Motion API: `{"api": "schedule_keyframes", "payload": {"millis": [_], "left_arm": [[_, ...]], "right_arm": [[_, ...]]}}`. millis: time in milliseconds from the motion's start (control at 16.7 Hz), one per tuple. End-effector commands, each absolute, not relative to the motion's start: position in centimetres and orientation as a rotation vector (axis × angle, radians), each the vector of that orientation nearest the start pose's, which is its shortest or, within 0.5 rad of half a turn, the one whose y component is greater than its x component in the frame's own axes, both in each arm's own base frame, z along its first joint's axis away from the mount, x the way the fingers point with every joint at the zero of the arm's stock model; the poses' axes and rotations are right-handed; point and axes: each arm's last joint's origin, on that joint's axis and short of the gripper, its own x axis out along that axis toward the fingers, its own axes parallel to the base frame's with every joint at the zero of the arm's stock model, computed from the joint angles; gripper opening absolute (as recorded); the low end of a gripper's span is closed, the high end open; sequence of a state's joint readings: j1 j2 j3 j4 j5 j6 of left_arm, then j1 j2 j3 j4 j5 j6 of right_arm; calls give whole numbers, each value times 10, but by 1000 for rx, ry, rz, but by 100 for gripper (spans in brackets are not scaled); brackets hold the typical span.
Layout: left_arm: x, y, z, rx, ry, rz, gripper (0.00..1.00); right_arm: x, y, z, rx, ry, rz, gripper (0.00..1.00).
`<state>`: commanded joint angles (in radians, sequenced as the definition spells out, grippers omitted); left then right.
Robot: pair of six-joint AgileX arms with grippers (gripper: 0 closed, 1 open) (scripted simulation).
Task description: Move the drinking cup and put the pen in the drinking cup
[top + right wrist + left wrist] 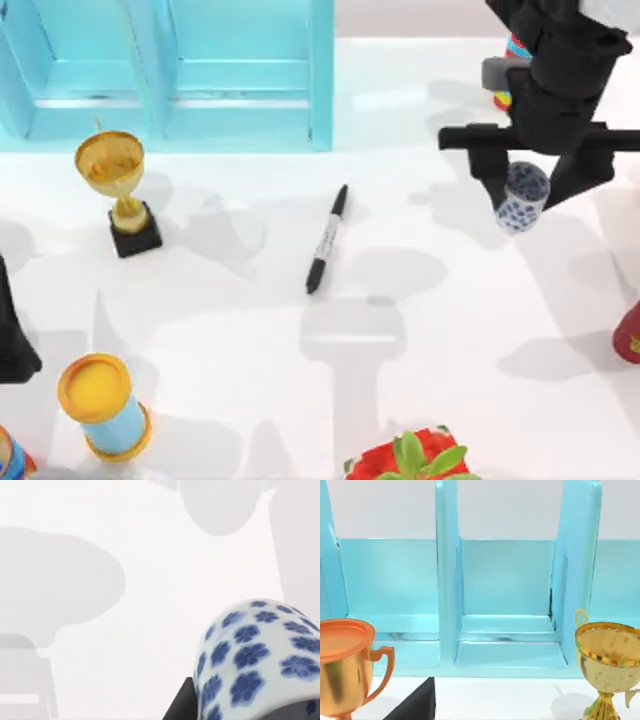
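The drinking cup (522,198), white with blue flowers, hangs tilted above the table at the right back, and my right gripper (535,188) is shut on it. In the right wrist view the drinking cup (255,660) is close up at the lower right, with a dark finger (181,704) against its side and white table beneath. The pen (327,240), black with a pale label band, lies flat near the table's middle, well left of the cup. My left arm (14,335) is parked at the left edge.
A light-blue shelf unit (170,70) spans the back left. Before it stands a gold trophy (118,190). A yellow-rimmed blue cylinder (103,405) is front left, a red-potted plant (410,460) front centre, and a red object (630,338) at the right edge.
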<state>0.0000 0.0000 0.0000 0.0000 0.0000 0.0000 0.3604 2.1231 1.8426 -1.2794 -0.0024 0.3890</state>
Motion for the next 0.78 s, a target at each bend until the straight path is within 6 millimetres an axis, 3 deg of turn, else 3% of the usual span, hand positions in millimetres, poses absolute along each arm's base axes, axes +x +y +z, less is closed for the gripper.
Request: {"api": "schedule_keyframes", "payload": {"millis": [360, 780], "left_arm": [[106, -1, 160, 0, 0, 0, 100], [106, -1, 160, 0, 0, 0, 100]], "right_arm": [[389, 154, 209, 17, 1579, -8, 0], [389, 157, 167, 14, 1572, -2, 0]]}}
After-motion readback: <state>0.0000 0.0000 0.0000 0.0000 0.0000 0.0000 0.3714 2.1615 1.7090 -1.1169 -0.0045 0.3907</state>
